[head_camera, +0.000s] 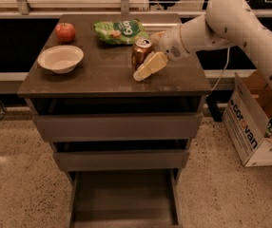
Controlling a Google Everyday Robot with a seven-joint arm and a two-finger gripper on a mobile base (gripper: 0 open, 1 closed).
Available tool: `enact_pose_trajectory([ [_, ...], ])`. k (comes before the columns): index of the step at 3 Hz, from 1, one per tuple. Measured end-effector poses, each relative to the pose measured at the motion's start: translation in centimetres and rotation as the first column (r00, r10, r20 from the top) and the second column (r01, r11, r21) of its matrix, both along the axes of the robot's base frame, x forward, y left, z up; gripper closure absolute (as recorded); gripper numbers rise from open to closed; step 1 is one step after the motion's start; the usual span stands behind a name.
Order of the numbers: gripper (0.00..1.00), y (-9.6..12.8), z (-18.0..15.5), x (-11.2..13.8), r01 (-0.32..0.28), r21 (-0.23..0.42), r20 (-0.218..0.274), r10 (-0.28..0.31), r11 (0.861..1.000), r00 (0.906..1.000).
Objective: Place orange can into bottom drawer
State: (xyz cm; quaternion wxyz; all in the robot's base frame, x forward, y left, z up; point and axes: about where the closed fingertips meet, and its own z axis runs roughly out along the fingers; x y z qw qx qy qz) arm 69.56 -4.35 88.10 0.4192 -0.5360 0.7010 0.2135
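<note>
The orange can (140, 52) stands upright on the cabinet top (102, 75), right of centre. My gripper (146, 56) reaches in from the right and straddles the can. Its near cream finger (149, 66) lies against the can's front right and its far finger (156, 34) is behind the can. The jaws stand open around the can, which rests on the top. The bottom drawer (124, 194) is pulled out at floor level, and nothing lies in it.
A red apple (65, 31) sits at the back left, a white bowl (60, 58) in front of it, and a green chip bag (119, 31) behind the can. Two upper drawers (117, 126) are slightly open. A cardboard box (252, 127) stands on the floor at right.
</note>
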Motion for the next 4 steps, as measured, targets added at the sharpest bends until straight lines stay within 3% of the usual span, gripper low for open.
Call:
enact_pose_trajectory([
  [1, 0.02, 0.81, -0.99, 0.44, -0.006, 0.008, -0.030, 0.006, 1.000, 0.9995],
  [3, 0.47, 1.10, -1.27, 0.57, -0.025, 0.065, -0.025, 0.026, 0.998, 0.9993],
  [4, 0.72, 0.73, -0.54, 0.32, -0.044, 0.095, 0.032, 0.042, 0.994, 0.9986],
])
